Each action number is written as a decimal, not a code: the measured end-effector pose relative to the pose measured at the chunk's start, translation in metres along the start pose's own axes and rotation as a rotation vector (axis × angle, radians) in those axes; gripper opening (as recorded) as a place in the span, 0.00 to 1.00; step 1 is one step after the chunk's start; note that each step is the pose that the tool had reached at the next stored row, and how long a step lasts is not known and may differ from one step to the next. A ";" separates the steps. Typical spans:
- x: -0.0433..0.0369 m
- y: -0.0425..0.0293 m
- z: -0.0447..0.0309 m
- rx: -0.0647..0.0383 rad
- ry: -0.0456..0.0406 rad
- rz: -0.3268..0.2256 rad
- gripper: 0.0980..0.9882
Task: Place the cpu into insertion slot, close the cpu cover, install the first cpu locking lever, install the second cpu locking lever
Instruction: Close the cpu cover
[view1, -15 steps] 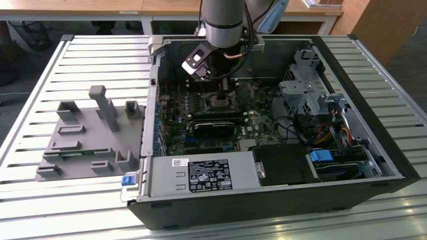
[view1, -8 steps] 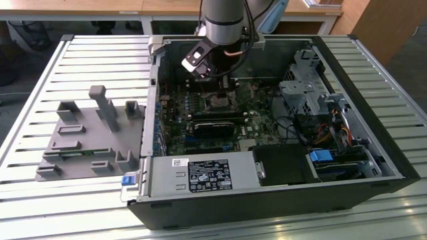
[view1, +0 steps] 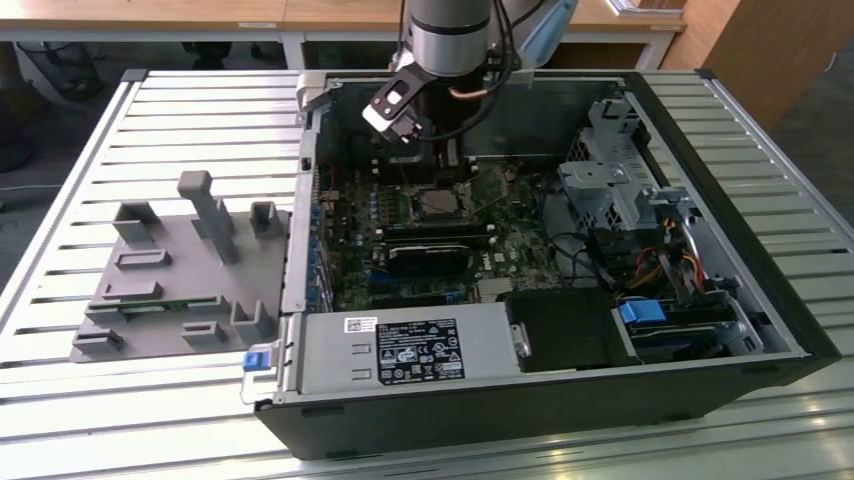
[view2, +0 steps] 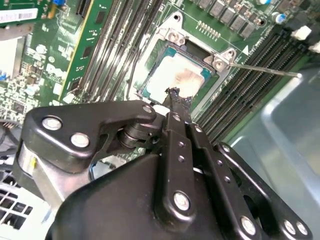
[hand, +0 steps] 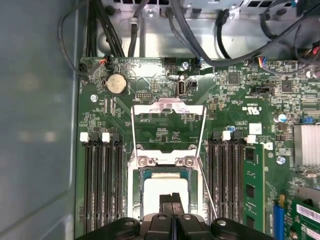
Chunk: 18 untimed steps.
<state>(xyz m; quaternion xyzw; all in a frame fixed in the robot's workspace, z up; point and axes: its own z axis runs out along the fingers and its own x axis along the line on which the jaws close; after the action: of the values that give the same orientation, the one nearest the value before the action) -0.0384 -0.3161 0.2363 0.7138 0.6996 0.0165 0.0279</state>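
Observation:
The cpu (hand: 161, 189) lies flat in the insertion slot (hand: 134, 192) on the green board, its silvery top also showing in the second wrist view (view2: 172, 75) and the exterior view (view1: 438, 203). The cpu cover (hand: 169, 105), a thin silver frame, stands flipped open beyond the socket. One thin locking lever (view2: 265, 70) sticks out free beside the socket; in the first wrist view this lever (hand: 206, 187) slants along the socket's side. My gripper (hand: 172, 199) is shut with nothing in it, its tips just over the cpu's edge (view2: 175, 96). In the exterior view the gripper (view1: 451, 160) hangs inside the case above the socket.
The open computer case (view1: 761, 300) lies on a slatted table (view1: 200, 110). A grey fixture block (view1: 174, 270) sits at the exterior view's left. Memory slots (hand: 102, 185) flank the socket. A power supply (view1: 400, 350), a drive cage (view1: 607, 190) and cables (hand: 200, 40) crowd the case.

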 end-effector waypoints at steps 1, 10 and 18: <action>0.0000 0.0001 -0.0015 0.000 0.0000 0.000 0.01; -0.0025 0.0011 -0.0150 0.001 0.0006 0.000 0.01; -0.0093 0.0082 -0.0143 0.004 0.0014 0.000 0.01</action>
<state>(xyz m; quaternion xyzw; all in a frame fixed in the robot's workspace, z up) -0.0313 -0.3254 0.2512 0.7139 0.6996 0.0155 0.0258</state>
